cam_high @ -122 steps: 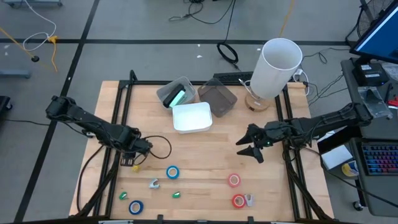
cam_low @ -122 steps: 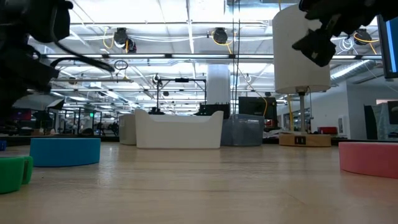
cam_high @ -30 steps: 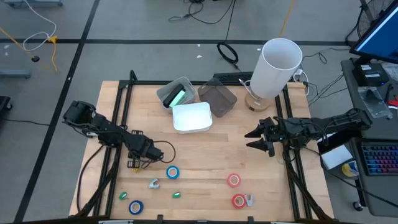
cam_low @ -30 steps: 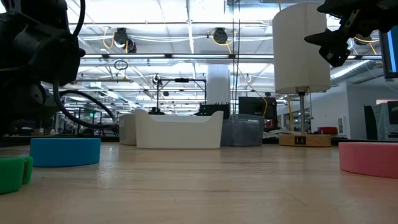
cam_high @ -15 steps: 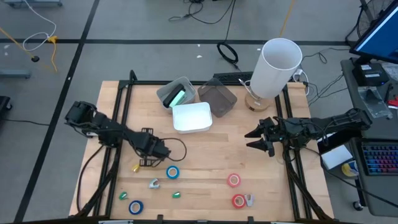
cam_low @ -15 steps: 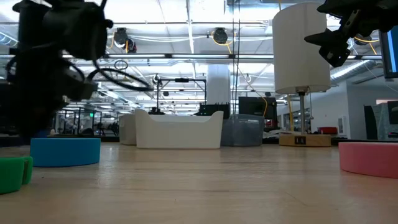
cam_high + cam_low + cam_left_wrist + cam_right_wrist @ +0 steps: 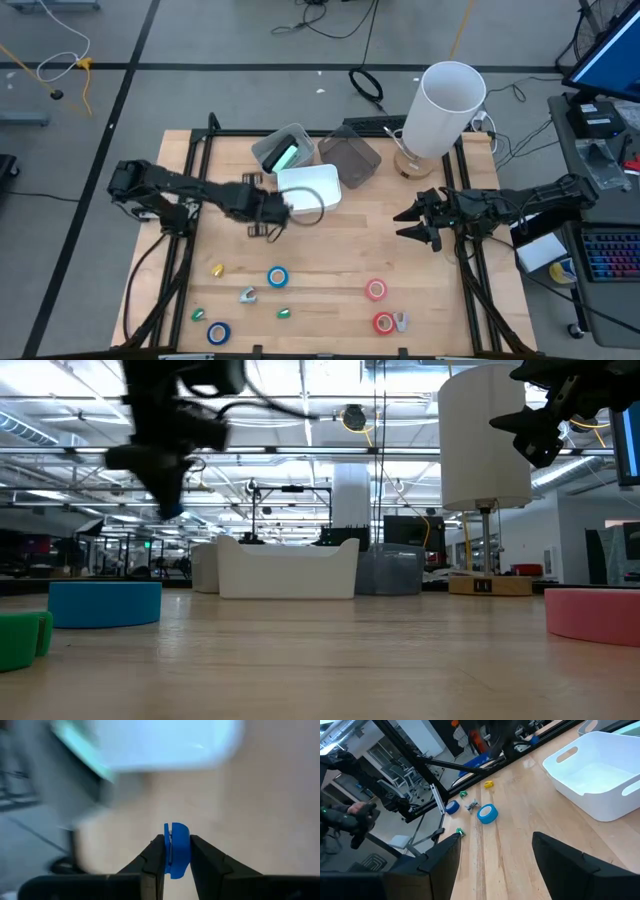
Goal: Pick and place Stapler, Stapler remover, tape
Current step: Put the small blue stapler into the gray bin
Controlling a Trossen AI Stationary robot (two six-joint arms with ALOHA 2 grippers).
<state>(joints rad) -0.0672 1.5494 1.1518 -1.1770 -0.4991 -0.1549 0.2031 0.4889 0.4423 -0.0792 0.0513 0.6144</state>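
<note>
My left gripper (image 7: pixel 277 212) hangs above the table at the near-left corner of the white bin (image 7: pixel 308 188), shut on a small blue object (image 7: pixel 176 849); what the object is I cannot tell. In the low view this gripper (image 7: pixel 168 495) is high off the table. Two blue tape rolls (image 7: pixel 277 277) (image 7: pixel 218 332) and two red ones (image 7: pixel 376 290) (image 7: pixel 383 322) lie flat near the near edge. A silver stapler remover (image 7: pixel 247 295) lies between the blue rolls, and another silver piece (image 7: pixel 400 320) lies by a red roll. My right gripper (image 7: pixel 408 225) waits open on the right. My left gripper pinches the small blue object between its two fingers. The object's rounded end (image 7: pixel 177 831) sticks out past the fingertips (image 7: pixel 156 851). It is lifted clear of the table.
A clear bin with a green item (image 7: pixel 283 150) and a dark bin (image 7: pixel 350 160) stand behind the white bin. A tall white cylinder (image 7: pixel 445 105) is at the far right. A yellow lump (image 7: pixel 217 269) and green lumps (image 7: pixel 198 315) (image 7: pixel 283 313) lie near the blue rolls.
My left gripper has risen from beside the yellow lump and swung right and toward the far edge, up to the white bin, carrying the blue object. The yellow lump, close to the gripper a second ago, now lies clear of it on the table.
</note>
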